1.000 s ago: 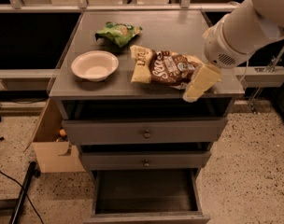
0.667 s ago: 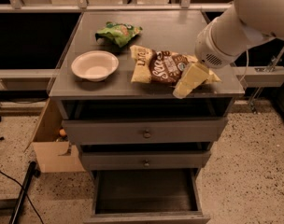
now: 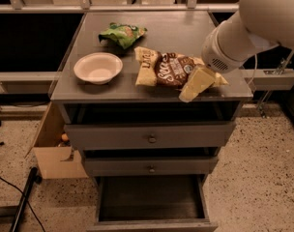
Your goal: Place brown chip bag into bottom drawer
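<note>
hand (image 3: pixel 197 84) at end of lay's brown chip bag (image 3: pixel 167 69)

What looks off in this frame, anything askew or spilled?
Nothing spilled or damaged. The bottom drawer stands pulled out, which fits the task. The brown chip bag lies on the cabinet top, the hand at its right end near the front edge. Only oddity: an open cardboard box beside the cabinet.

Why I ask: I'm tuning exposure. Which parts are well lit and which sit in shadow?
Camera view: light falls mostly on the cabinet top, so the brown chip bag and the gripper over its right end read bright; the open bottom drawer is dim inside; the gap under the top is near black.
</note>
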`<state>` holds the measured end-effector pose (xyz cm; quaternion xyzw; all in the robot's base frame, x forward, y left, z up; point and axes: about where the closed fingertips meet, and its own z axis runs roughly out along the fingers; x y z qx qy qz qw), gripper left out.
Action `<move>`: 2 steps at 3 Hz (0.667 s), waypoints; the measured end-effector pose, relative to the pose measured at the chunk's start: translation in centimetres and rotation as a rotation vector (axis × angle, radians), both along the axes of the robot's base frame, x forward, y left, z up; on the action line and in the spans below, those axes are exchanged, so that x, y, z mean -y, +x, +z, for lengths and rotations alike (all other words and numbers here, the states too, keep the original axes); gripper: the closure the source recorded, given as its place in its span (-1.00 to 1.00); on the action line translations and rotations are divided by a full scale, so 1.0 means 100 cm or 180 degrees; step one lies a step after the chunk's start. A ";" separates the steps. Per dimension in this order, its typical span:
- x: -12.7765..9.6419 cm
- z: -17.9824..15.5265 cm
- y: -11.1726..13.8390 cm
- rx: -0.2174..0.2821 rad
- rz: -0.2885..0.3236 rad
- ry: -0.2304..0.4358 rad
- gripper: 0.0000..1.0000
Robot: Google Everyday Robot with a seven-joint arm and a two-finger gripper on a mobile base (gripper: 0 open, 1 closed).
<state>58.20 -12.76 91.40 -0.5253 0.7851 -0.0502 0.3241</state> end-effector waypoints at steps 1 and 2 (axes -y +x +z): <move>-0.004 -0.008 0.010 0.0033 -0.0041 -0.0009 -1.00; -0.013 -0.020 0.034 0.0059 -0.0087 0.0012 -1.00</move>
